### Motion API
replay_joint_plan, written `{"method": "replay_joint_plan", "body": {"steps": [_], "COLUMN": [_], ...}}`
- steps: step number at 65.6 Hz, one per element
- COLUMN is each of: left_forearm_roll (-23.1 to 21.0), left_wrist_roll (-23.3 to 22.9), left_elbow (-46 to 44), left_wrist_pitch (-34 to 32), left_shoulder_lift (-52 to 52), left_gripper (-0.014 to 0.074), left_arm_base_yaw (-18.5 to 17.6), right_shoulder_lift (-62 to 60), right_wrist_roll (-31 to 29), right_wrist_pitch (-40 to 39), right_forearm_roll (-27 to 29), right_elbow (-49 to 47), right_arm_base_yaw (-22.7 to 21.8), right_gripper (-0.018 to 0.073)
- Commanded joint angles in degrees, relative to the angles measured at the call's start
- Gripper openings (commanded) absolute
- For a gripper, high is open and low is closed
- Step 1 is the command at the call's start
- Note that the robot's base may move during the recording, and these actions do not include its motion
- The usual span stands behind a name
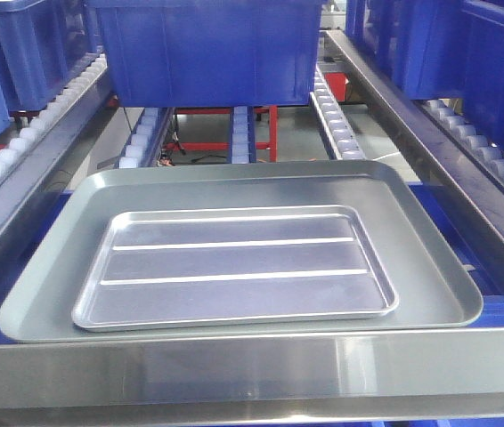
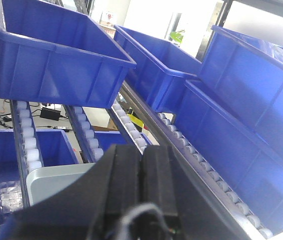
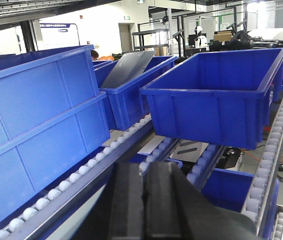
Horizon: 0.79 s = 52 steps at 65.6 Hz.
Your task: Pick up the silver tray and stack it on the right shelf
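Note:
The silver tray (image 1: 234, 267) lies flat inside a larger dull grey tray (image 1: 47, 285); it is shiny, with two long ridges across its base. Both rest on the right shelf, a roller-track level whose broad steel front lip (image 1: 252, 369) runs along the near edge. Neither gripper appears in the front view. In the left wrist view my left gripper (image 2: 142, 152) is shut, its black fingers pressed together, with a corner of the grey tray (image 2: 51, 180) below and to its left. My right gripper (image 3: 144, 167) is also shut with nothing in it, above the roller tracks.
A big blue bin (image 1: 207, 49) sits on the rollers behind the trays. More blue bins (image 2: 241, 115) (image 3: 36, 135) fill the neighbouring levels on both sides. Sloping steel rails (image 1: 430, 133) with white rollers (image 1: 332, 111) border the tray on the right and left.

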Motion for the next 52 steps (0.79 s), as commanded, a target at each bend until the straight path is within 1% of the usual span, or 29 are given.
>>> {"method": "replay_joint_plan", "body": {"steps": [1,4,6,8,10,13,17,20,22,25,30,36,42,47,52], "left_forearm_roll": [0.2,0.2,0.2,0.2,0.2,0.2,0.2,0.2,0.2,0.2,0.2,0.2,0.2,0.2,0.2], "left_wrist_roll": [-0.4,-0.4,-0.4,-0.4,-0.4,-0.4,-0.4,-0.4,-0.4,-0.4,-0.4,-0.4,-0.4,-0.4,-0.4], "left_elbow": [-1.6,-1.6,-1.6,-1.6,-1.6,-1.6,-1.6,-1.6,-1.6,-1.6,-1.6,-1.6,-1.6,-1.6,-1.6], "left_wrist_pitch": [-4.6,-4.6,-4.6,-4.6,-4.6,-4.6,-4.6,-4.6,-4.6,-4.6,-4.6,-4.6,-4.6,-4.6,-4.9], "left_shoulder_lift": [0.5,0.5,0.5,0.5,0.5,0.5,0.5,0.5,0.5,0.5,0.5,0.5,0.5,0.5,0.6], "left_gripper": [-0.0091,-0.0091,-0.0091,-0.0091,-0.0091,-0.0091,-0.0091,-0.0091,-0.0091,-0.0091,-0.0091,-0.0091,-0.0091,-0.0091,-0.0091], "left_arm_base_yaw": [-0.3,-0.3,-0.3,-0.3,-0.3,-0.3,-0.3,-0.3,-0.3,-0.3,-0.3,-0.3,-0.3,-0.3,-0.3], "right_shoulder_lift": [-0.1,-0.4,-0.8,-1.2,-1.5,-1.9,-2.1,-2.1,-2.1,-2.5,-4.4,-8.9,-14.3,-18.5,-18.1], "right_wrist_roll": [-0.6,-1.8,-4.0,-7.6,-12.7,-22.2,-33.5,-37.6,-38.4,-38.4,-38.3,-38.3,-38.3,-38.3,-38.0], "right_wrist_pitch": [-2.4,-2.0,-1.9,-1.7,-1.8,-2.5,-5.0,-8.0,-10.0,-12.1,-13.3,-12.6,-11.6,-11.0,-9.2], "right_forearm_roll": [-0.5,0.8,2.7,5.7,8.3,13.0,21.7,27.0,30.0,31.5,31.5,31.1,31.1,31.1,31.1], "right_elbow": [0.0,1.5,2.4,3.3,4.2,5.7,8.1,9.8,11.3,13.4,16.1,18.6,20.4,22.2,22.1], "right_arm_base_yaw": [-0.1,-0.7,-1.4,-2.4,-3.8,-6.5,-10.8,-13.6,-16.0,-19.0,-23.2,-26.7,-29.1,-29.4,-29.5], "right_gripper": [0.0053,0.0053,0.0053,0.0053,0.0053,0.0053,0.0053,0.0053,0.0053,0.0053,0.0053,0.0053,0.0053,0.0053,0.0053]}}
